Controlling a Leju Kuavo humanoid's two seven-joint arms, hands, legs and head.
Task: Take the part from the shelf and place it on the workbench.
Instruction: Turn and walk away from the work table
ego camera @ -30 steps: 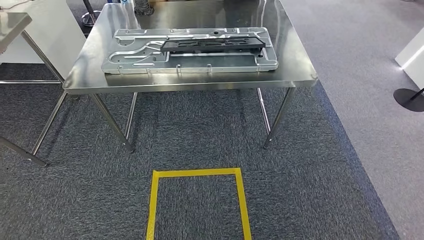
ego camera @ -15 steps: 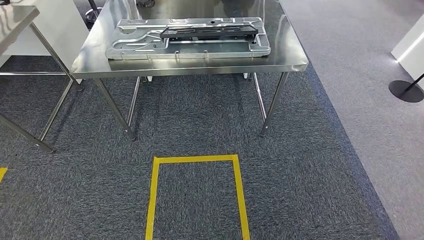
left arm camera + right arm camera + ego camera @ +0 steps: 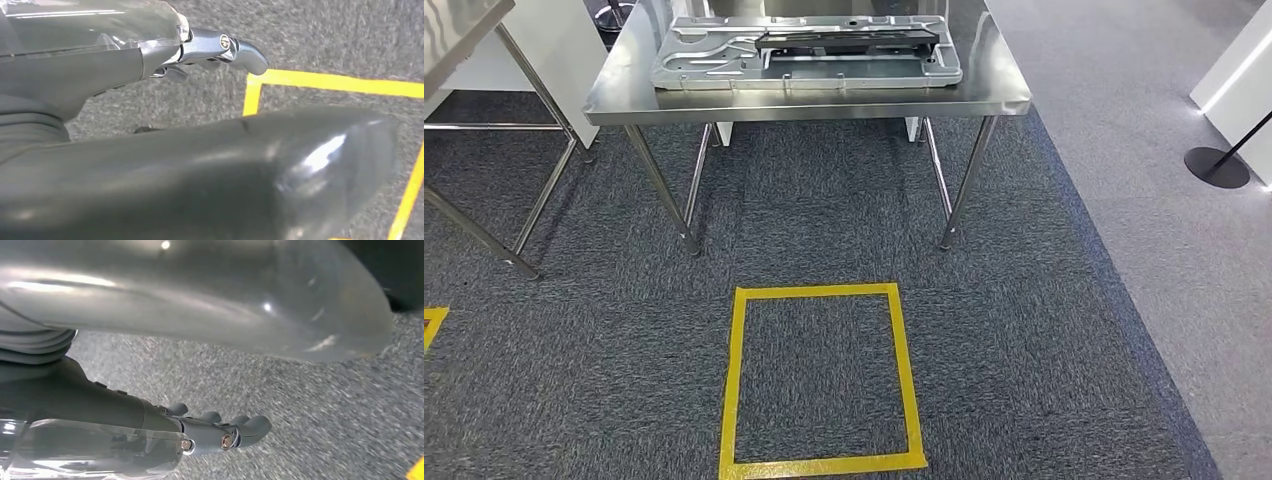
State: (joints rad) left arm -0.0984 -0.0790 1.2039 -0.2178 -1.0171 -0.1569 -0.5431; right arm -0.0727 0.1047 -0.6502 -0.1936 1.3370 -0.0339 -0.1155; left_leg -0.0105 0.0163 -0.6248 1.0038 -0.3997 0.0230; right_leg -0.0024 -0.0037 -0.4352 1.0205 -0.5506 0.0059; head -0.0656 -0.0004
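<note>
No text, label, brand or number can be read in these pictures. The only sign is a yellow tape rectangle (image 3: 821, 378) marked on the carpet floor (image 3: 1024, 350) in front of the steel tabletop (image 3: 809, 100) — it carries no writing. A short piece of the same yellow tape (image 3: 432, 322) shows at the far left edge of the floor. The metal part (image 3: 804, 52) on the tabletop has no marking that I can make out — it is too small to tell.

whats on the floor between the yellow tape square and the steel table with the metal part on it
Bare dark grey carpet in the head view; nothing lies between the yellow tape square and the steel table except the table's own legs.
</note>
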